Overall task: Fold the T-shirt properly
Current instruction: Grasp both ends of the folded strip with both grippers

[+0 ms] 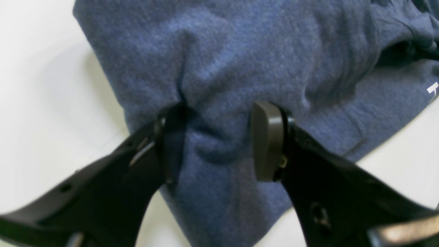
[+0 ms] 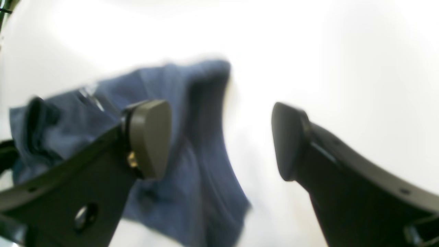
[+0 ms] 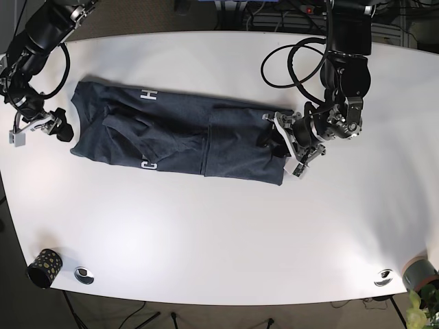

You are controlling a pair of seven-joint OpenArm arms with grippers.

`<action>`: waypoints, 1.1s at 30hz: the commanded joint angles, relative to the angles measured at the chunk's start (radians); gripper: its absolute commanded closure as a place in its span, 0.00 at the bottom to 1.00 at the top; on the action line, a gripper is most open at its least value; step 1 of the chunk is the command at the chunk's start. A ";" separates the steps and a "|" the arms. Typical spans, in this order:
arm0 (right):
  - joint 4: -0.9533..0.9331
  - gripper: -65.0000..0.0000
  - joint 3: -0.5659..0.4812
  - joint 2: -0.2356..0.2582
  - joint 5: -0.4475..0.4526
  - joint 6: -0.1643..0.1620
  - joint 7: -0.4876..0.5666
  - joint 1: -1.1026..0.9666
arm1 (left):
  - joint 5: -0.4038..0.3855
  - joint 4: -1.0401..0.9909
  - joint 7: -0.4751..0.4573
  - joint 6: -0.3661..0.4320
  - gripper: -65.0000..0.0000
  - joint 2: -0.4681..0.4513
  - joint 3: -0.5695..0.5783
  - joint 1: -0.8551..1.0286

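T-shirt [image 3: 171, 137]: white letter "H" near its top edge, white "C" near its bottom edge, both in base view. White print fragment at its right edge in left wrist view, unreadable.

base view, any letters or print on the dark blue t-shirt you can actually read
"H": white letter near the far edge of the dark blue cotton T-shirt, lying sideways in the base view.
"C": white letter near its front edge, partly folded under; the reading is uncertain.
A white mark shows at the shirt's edge in the left wrist view, cut off and unreadable.
The right wrist view is too blurred to read any print.
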 commanded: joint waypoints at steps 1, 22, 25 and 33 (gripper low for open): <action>0.014 0.33 0.002 0.019 0.026 0.005 0.017 -0.004 | 0.016 0.009 0.016 0.007 0.56 -0.023 -0.003 -0.009; 0.071 0.33 -0.114 -0.148 0.026 0.005 0.014 -0.043 | 0.017 0.009 0.016 0.007 0.56 -0.023 0.001 -0.009; 0.077 0.34 -0.170 -0.157 0.029 0.002 0.017 -0.035 | 0.019 0.007 0.016 0.007 0.56 -0.020 0.003 -0.009; 0.077 0.71 -0.206 -0.159 0.026 -0.002 0.060 -0.007 | 0.023 0.002 0.016 0.011 0.56 0.001 0.004 -0.007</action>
